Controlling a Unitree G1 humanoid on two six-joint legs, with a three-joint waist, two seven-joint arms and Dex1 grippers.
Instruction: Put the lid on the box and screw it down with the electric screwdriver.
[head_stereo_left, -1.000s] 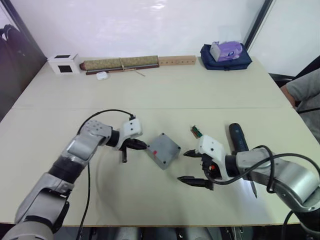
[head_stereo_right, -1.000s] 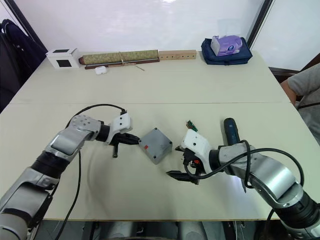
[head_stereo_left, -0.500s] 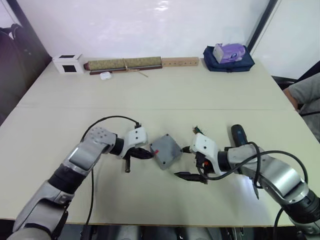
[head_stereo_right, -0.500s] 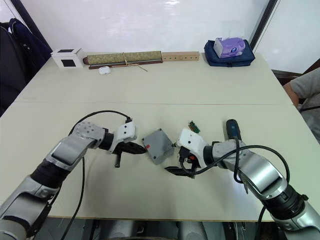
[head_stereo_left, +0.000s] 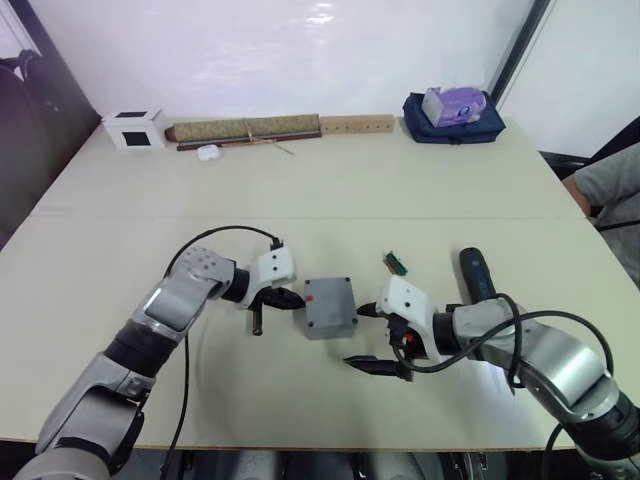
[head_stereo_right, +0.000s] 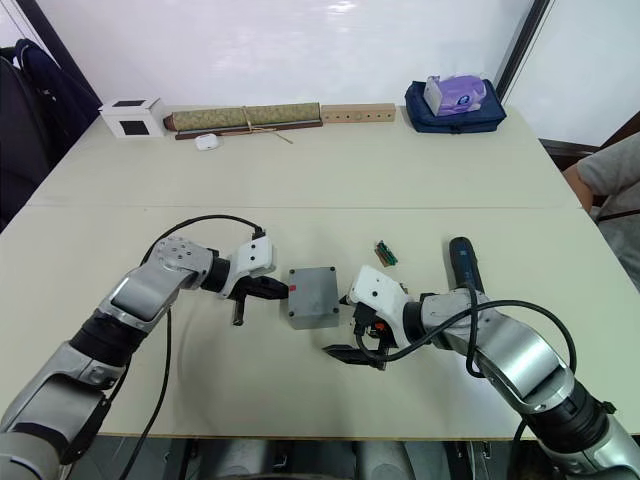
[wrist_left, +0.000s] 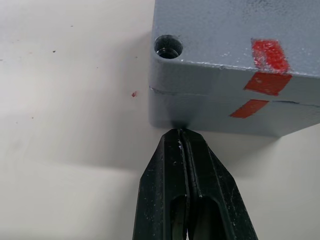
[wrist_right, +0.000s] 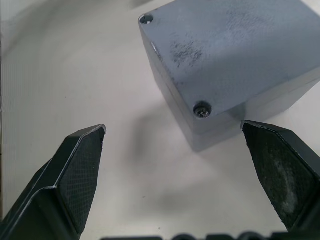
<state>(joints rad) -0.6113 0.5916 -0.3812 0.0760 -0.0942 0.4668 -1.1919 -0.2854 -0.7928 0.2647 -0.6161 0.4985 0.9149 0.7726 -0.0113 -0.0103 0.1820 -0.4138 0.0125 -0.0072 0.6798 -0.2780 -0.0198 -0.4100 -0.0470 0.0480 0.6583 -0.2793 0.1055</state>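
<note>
Lid (wrist_right: 227, 47) seated on box (head_stereo_right: 313, 297), mid-table between grippers. Left gripper (wrist_left: 181, 134) pressed together, tip touching box side. Right gripper (head_stereo_right: 350, 325) spread wide, just beside box. Electric screwdriver (head_stereo_left: 478, 276) lying unheld, under right arm. Next: grab driver, run screws.

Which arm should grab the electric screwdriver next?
Right, probably. The electric screwdriver lies under the right arm, and the right gripper is open. The left gripper is shut, its tip against the box.
</note>
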